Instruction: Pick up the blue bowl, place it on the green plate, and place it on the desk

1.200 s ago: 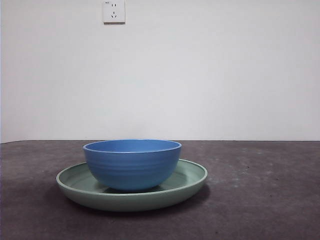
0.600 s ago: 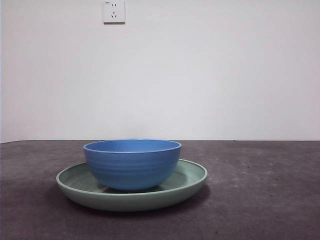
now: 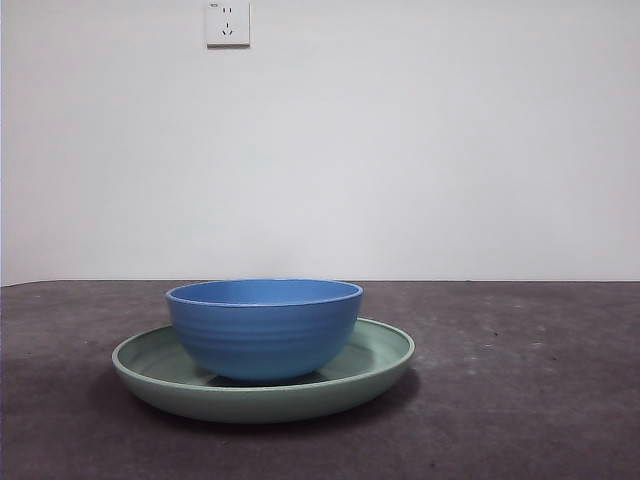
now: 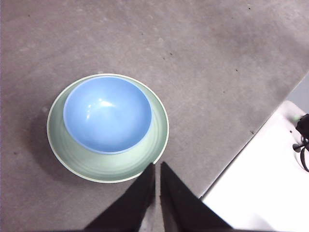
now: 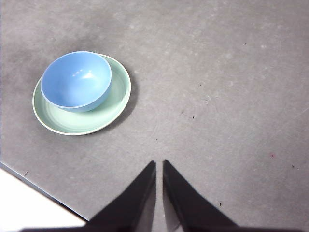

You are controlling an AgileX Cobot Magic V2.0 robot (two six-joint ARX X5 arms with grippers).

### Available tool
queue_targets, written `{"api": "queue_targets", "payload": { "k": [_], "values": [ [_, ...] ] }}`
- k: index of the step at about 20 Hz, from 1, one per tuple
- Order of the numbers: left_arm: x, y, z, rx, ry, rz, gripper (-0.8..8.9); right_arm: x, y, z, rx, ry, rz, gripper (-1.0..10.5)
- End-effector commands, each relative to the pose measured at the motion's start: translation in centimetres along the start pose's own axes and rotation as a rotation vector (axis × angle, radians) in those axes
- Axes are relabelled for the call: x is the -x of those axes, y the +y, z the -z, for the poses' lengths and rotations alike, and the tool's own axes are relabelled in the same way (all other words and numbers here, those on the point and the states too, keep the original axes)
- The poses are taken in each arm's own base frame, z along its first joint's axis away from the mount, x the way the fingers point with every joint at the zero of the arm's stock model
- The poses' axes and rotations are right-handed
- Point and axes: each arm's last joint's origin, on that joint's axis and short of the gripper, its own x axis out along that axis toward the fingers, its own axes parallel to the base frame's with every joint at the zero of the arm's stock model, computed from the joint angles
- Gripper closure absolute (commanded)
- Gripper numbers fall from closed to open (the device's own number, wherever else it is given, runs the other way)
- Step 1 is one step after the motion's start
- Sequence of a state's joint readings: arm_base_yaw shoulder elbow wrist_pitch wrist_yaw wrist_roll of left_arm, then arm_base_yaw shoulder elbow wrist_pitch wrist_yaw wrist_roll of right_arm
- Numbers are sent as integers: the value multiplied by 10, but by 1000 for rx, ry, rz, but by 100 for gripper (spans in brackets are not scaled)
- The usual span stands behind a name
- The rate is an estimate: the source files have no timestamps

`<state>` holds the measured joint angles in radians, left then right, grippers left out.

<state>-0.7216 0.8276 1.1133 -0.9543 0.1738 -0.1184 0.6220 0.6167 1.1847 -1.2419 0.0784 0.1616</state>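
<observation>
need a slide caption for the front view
Glossy blue ridged bowl sits in wide mint-green plate on dark desk.

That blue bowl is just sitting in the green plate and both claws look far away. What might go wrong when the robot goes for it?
1. The blue bowl sits in the green plate, so lifting it might drag or tip the plate.
2. Both look glossy; the left gripper and right gripper, with jaws nearly together, must open before gripping the rim, or could slip.
</observation>
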Motion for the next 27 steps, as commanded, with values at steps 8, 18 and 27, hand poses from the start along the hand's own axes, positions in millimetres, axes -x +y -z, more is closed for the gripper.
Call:
{"api": "queue_targets", "payload": {
  "k": [8,18,27],
  "values": [
    [27,51,37,200,-356,-375,795,4,1,-3,9,-23,-10,928],
    [-47,90,164,127,-704,-611,795,4,1,-3,9,-23,-10,927],
    [-68,104,192,240,-657,-782,795,4,1,-3,9,-24,-10,927]
  ]
}}
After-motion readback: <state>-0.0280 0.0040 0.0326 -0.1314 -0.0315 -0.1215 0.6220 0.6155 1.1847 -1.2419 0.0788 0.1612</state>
